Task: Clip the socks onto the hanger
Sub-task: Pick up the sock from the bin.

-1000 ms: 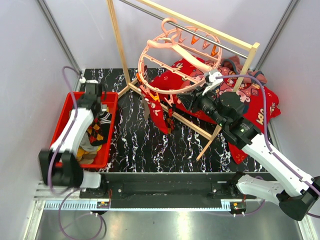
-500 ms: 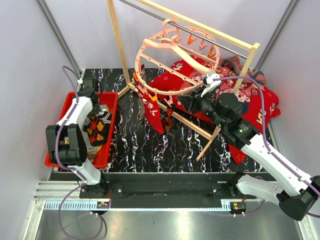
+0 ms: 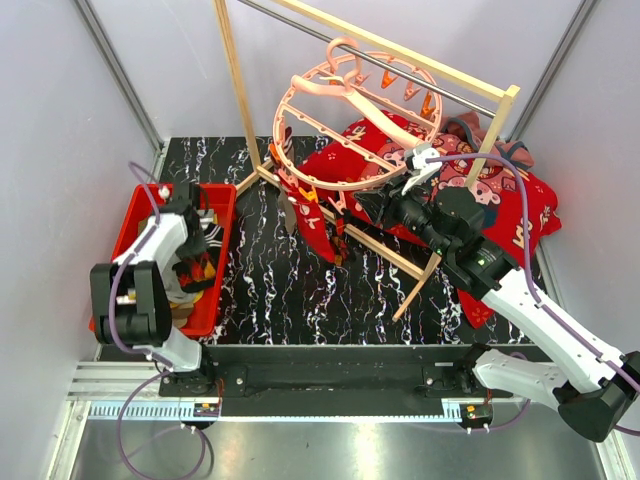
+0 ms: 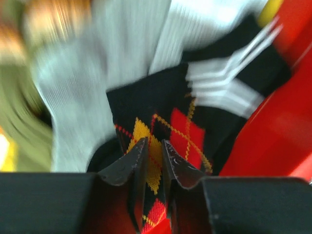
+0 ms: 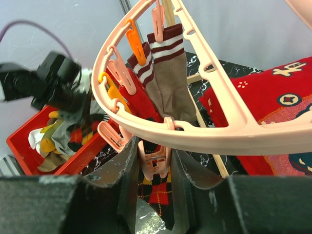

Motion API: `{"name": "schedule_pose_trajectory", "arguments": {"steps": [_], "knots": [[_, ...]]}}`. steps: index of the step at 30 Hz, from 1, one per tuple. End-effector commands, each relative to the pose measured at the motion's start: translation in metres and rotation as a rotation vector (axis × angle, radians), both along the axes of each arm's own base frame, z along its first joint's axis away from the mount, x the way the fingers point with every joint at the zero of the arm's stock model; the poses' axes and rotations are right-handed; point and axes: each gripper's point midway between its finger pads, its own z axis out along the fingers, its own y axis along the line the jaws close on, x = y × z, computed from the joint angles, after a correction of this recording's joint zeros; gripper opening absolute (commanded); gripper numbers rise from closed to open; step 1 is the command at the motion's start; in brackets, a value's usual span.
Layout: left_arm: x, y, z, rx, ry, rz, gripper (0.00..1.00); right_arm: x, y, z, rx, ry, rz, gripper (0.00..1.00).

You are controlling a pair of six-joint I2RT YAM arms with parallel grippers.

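Black, white-veined table, 3 things resting on it.
A red bin sits at 9 o'clock; the wooden rack lays its base bar from 11 o'clock across the centre; a red printed cloth lies rumpled at 2 o'clock, under the rack's right end.

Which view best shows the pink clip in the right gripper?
The right wrist view: the pink clip is close and sharp inside the right gripper. From the top the gripper mostly hides it; the left wrist view shows socks, no clip.
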Motion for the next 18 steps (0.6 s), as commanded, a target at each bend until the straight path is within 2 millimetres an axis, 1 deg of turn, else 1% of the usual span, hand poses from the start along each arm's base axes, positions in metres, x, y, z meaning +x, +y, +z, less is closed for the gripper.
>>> {"name": "schedule_pose_trajectory", "arguments": {"steps": [1,2,3,5,7,8,9,11,12,13,15,16,18], "knots": [[-0.031,-0.014,-0.002,-0.086,-0.032,0.059,0.23,0.001,-0.005,0.016,0.027,-0.049,-0.016,0.0],[-0.038,-0.016,-0.008,-0.095,-0.022,0.07,0.23,0.001,-0.005,0.017,0.03,-0.05,-0.016,0.0],[-0.039,-0.015,-0.007,-0.1,-0.031,0.076,0.23,0.001,-0.005,0.016,0.031,-0.048,-0.016,0.0],[-0.036,-0.012,0.004,-0.092,-0.072,0.087,0.23,0.0,-0.005,0.017,0.031,-0.051,-0.016,0.0],[-0.027,-0.006,0.026,-0.064,-0.134,0.093,0.23,-0.001,-0.007,0.018,0.028,-0.058,-0.02,0.0],[-0.023,-0.005,0.033,-0.058,-0.153,0.094,0.25,-0.002,-0.008,0.019,0.029,-0.063,-0.021,0.0],[-0.014,-0.003,0.049,-0.052,-0.195,0.093,0.3,-0.001,-0.01,0.02,0.027,-0.069,-0.027,0.0],[-0.01,-0.002,0.059,-0.045,-0.204,0.093,0.37,-0.001,-0.01,0.02,0.024,-0.071,-0.029,0.0],[-0.007,-0.001,0.062,-0.042,-0.208,0.094,0.39,-0.001,-0.01,0.021,0.024,-0.075,-0.029,0.0],[-0.001,-0.001,0.064,-0.042,-0.211,0.094,0.45,-0.001,-0.01,0.02,0.022,-0.073,-0.029,0.0],[0.003,-0.002,0.062,-0.052,-0.201,0.09,0.49,-0.001,-0.01,0.02,0.022,-0.073,-0.026,0.0],[0.006,-0.005,0.058,-0.062,-0.186,0.085,0.51,-0.001,-0.01,0.019,0.02,-0.071,-0.028,0.0],[0.008,-0.005,0.054,-0.068,-0.176,0.091,0.51,-0.001,-0.01,0.02,0.018,-0.078,-0.028,0.0]]}}
